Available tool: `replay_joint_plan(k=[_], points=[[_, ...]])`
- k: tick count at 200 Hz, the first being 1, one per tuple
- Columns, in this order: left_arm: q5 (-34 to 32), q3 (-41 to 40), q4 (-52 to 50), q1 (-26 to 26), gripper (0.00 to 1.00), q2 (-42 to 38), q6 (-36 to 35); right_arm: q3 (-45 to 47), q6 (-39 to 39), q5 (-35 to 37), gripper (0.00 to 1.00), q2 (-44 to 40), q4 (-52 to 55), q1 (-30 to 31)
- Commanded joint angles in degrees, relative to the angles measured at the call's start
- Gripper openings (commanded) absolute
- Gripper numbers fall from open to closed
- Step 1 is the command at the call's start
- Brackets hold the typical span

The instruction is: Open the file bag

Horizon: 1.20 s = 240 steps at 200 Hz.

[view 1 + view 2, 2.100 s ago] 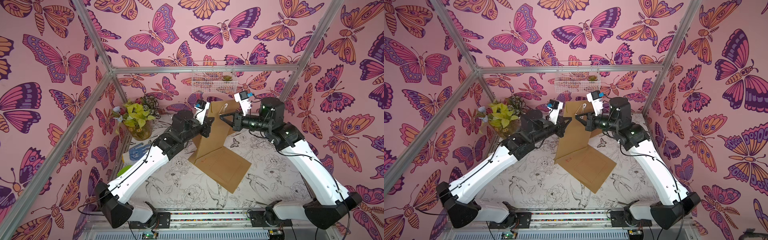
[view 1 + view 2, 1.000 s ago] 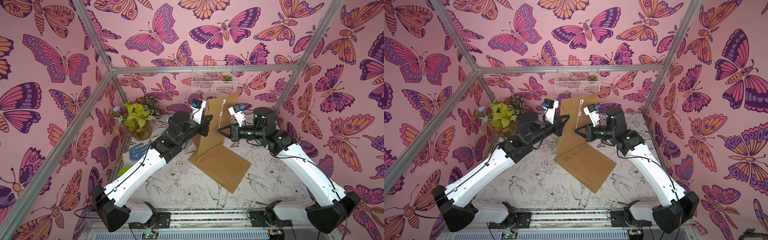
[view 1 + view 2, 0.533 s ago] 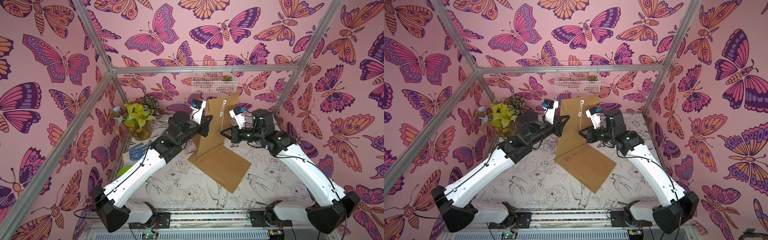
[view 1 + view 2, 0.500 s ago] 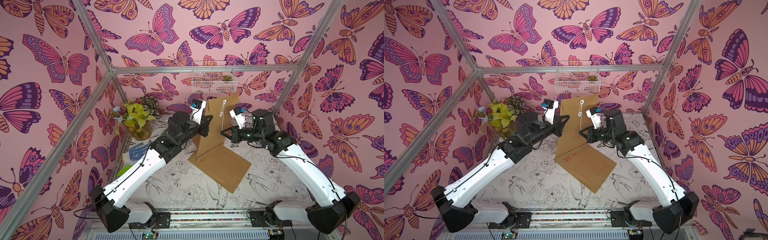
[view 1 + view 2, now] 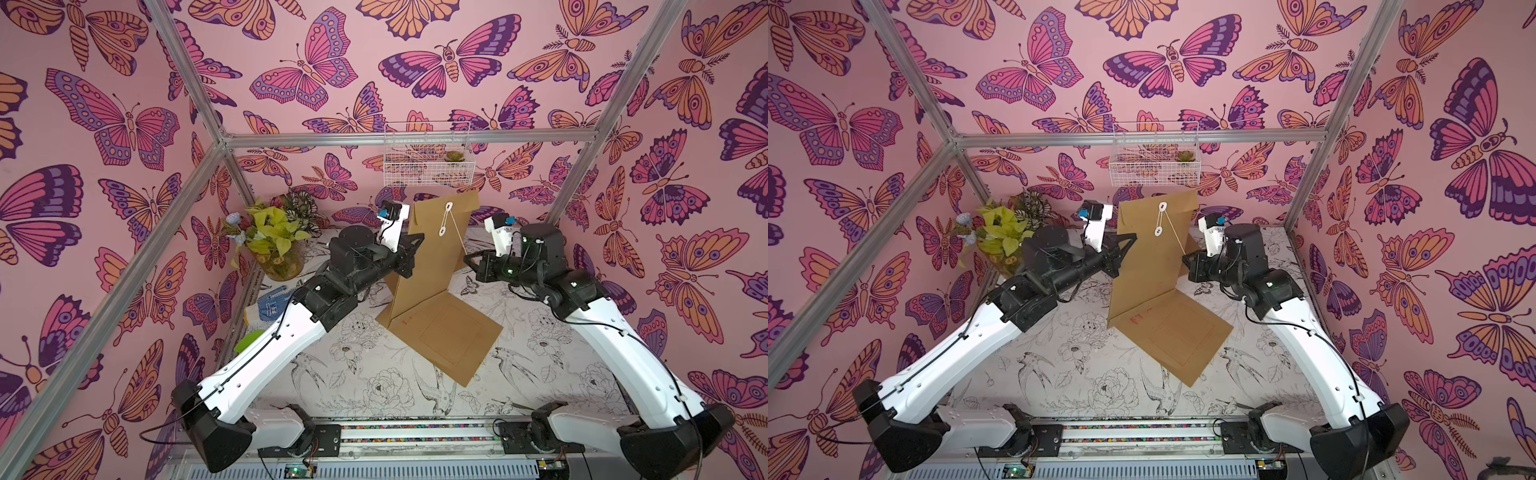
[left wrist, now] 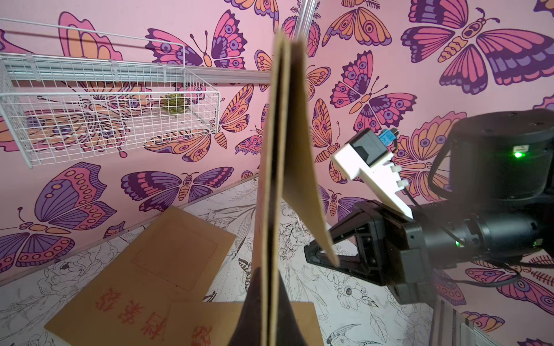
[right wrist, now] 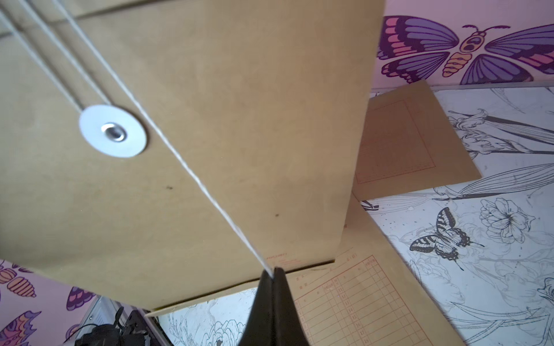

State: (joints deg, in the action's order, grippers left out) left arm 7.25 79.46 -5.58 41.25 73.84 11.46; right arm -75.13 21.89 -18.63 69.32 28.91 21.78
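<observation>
1. The file bag (image 5: 430, 266) (image 5: 1148, 266) is a brown paper envelope standing nearly upright above the tabletop (image 5: 365, 374) (image 5: 1084, 365), between the two end effectors.
2. The left end effector (image 5: 417, 241) (image 5: 1128, 240) (image 6: 263, 317) is pressed together on the bag's near side edge. In the left wrist view its dark fingers (image 6: 245, 323) clamp the paper edge-on, and the bag (image 6: 271, 185) rises straight away from the fingertips.
3. The right end effector (image 5: 467, 258) (image 5: 1185, 259) (image 7: 272, 277) sits just off the opposite side of the bag, level with its middle and apart from the paper. Its jaws are squeezed shut on the white string (image 5: 455, 232) (image 5: 1173, 235) (image 7: 195, 176).
4. From that pinch the string runs taut, up and back across the bag's face. It passes the lower disc (image 5: 441, 230) (image 5: 1158, 231) (image 7: 112, 131) towards the upper disc (image 5: 449, 205) (image 5: 1162, 205).
5. More strands link the two discs, so the closure is not fully unwound.
6. A second brown envelope (image 5: 453, 336) (image 5: 1177, 332) (image 7: 359, 299) lies flat on the tabletop, below both end effectors.
7. In both top views the standing bag's lower edge meets this flat envelope. Whether it rests on it I cannot tell.
8. In the right wrist view another flat envelope (image 7: 413, 140) lies on the tabletop beyond the bag.
</observation>
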Motion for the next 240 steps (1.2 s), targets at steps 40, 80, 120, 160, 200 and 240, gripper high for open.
replay_joint_plan(k=[40, 80, 120, 160, 200, 240], points=[[5.7, 0.0, -0.8, 0.0, 0.00, -2.7, -1.0, 1.4, 1.6, 2.2, 0.00, -4.2, -4.0, -2.8], [6.9, 0.6, -3.1, -0.1, 0.00, -2.1, -2.3, 2.7, 0.3, 2.8, 0.00, -6.3, -6.1, -3.0], [11.2, 1.9, -5.5, -0.1, 0.00, -1.5, -3.1, 2.9, 0.2, 3.3, 0.00, -7.2, -6.1, -3.1], [10.7, 1.7, -7.8, -0.1, 0.00, -1.5, -4.5, 3.7, -0.2, 7.5, 0.00, -8.8, -6.0, -3.1], [11.5, 2.6, -11.1, -0.1, 0.00, -1.5, -6.1, 5.1, -0.1, 13.2, 0.00, -11.7, -6.6, -3.1], [12.9, 3.2, -12.2, -0.1, 0.00, 0.6, -5.8, 5.2, -0.2, 19.6, 0.00, -13.1, -4.3, -3.2]])
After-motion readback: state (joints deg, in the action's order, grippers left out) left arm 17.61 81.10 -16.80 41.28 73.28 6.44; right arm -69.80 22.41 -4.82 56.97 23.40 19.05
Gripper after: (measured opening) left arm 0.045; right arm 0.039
